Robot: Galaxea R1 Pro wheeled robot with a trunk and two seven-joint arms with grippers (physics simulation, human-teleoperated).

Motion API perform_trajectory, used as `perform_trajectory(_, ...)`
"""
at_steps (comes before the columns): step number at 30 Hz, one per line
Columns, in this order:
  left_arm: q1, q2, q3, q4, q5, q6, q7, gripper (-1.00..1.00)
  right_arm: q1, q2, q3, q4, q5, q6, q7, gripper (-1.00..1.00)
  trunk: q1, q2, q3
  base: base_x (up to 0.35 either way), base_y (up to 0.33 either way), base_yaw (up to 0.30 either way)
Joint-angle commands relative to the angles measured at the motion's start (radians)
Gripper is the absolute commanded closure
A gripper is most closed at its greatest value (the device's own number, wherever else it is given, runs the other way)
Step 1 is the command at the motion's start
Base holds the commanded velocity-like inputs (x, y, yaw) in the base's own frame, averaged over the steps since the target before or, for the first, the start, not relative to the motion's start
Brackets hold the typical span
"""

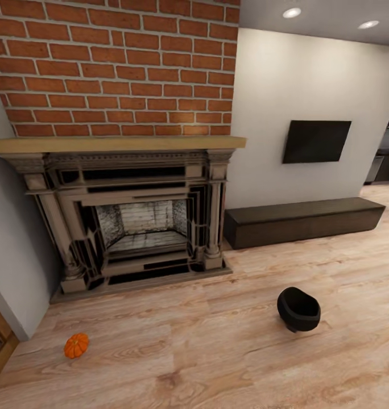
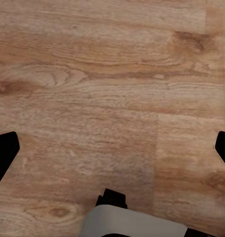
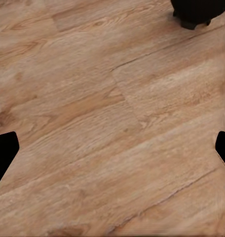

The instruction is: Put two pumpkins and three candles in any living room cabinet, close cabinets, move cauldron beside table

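Wood floor (image 1: 228,363): pumpkin (image 1: 76,345), cauldron (image 1: 298,308), cabinet (image 1: 302,221).

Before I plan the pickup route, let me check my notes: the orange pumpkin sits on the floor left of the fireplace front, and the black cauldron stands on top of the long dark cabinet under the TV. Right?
Not quite. The pumpkin is as you say, but the cauldron stands on the wooden floor, well in front of the cabinet, not on it. The head view shows this.

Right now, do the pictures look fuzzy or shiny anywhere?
Head view: two ceiling lights glow bright; the small orange ribbed pumpkin and black round cauldron look sharp, casting barely any shadow. Both wrist views: the wooden plank floor looks soft and slightly smeared, without glare.
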Motion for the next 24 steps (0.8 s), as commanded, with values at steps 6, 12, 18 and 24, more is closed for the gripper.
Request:
perform_trajectory(6,0.000,0.000,0.003,-0.001,0.000,-0.002,-0.001,-1.00,-0.001,0.000,0.000,0.001,-0.005,-0.004,0.001,-1.00,0.000,-0.001,-0.001,-0.003,-0.015,-0.298)
perform_trajectory(12,0.000,0.000,0.003,-0.001,0.000,-0.002,-0.001,-1.00,-0.001,0.000,0.000,0.001,-0.006,-0.004,0.001,-1.00,0.000,-0.001,-0.001,0.000,-0.002,-0.298)
perform_trajectory(18,0.000,0.000,0.003,-0.001,0.001,-0.002,-0.001,-1.00,-0.001,0.000,0.000,0.001,-0.005,-0.004,0.001,-1.00,0.000,-0.001,-0.001,0.000,0.000,-0.298)
perform_trajectory(24,0.000,0.000,0.003,-0.001,0.002,-0.002,-0.001,-1.00,-0.001,0.000,0.000,0.001,-0.004,-0.003,0.002,-1.00,0.000,-0.001,-0.001,0.000,0.000,-0.298)
